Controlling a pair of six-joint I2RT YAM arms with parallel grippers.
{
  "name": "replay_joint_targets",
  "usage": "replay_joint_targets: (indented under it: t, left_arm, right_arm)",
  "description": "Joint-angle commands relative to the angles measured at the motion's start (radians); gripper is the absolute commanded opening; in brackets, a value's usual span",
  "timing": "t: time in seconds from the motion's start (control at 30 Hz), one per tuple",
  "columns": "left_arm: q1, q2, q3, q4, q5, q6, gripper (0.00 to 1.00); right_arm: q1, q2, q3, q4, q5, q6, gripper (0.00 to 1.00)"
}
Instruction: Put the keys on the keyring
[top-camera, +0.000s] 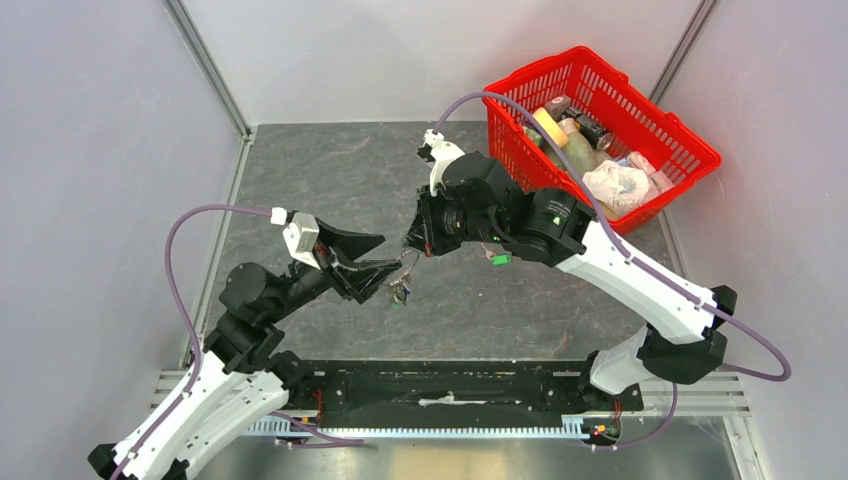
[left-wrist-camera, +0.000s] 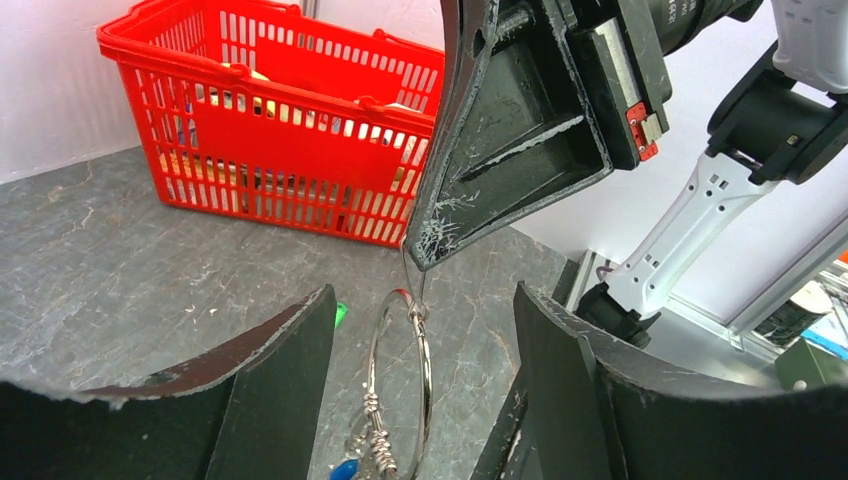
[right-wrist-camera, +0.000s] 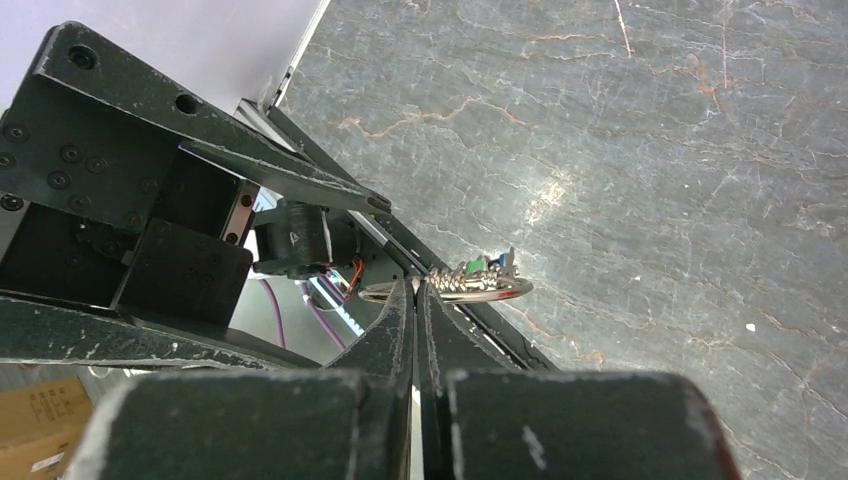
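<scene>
The keyring (left-wrist-camera: 427, 372) is a thin silver ring hanging on edge between my two grippers, above the table. A blue-headed key (left-wrist-camera: 345, 468) and other small keys (top-camera: 400, 290) dangle from its wire-wrapped lower part. My right gripper (top-camera: 412, 245) is shut on the ring's thin wire at the top (right-wrist-camera: 415, 285); its tip also shows in the left wrist view (left-wrist-camera: 430, 255). My left gripper (top-camera: 392, 255) is open, its fingers (left-wrist-camera: 290, 350) standing either side of the ring without touching it. A loose green-headed key (top-camera: 500, 259) lies on the table under the right arm; it also shows in the left wrist view (left-wrist-camera: 340, 315).
A red basket (top-camera: 690, 150) holding bottles and packets stands at the back right; it also shows in the left wrist view (left-wrist-camera: 270, 110). Grey walls enclose the table on three sides. A black rail (top-camera: 450, 385) runs along the near edge.
</scene>
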Motion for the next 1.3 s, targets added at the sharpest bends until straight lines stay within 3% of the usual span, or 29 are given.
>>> replay_joint_targets:
  t: [0.0, 0.47, 0.87, 1.27]
  left_arm:
    - [0.005, 0.007, -0.003, 0.039, 0.017, 0.052, 0.72]
    - [0.005, 0.063, 0.028, -0.003, 0.007, 0.078, 0.64]
    - [0.005, 0.087, 0.052, -0.035, -0.026, 0.105, 0.50]
    - [0.005, 0.083, 0.059, -0.024, -0.029, 0.096, 0.49]
  right_arm:
    - [-0.005, -0.001, 0.054, 0.047, -0.014, 0.010, 0.00]
    - [-0.006, 0.036, 0.099, 0.038, -0.066, -0.003, 0.00]
    - [-0.006, 0.038, 0.100, 0.038, -0.051, -0.027, 0.00]
    - [-0.004, 0.030, 0.079, 0.044, -0.047, -0.031, 0.00]
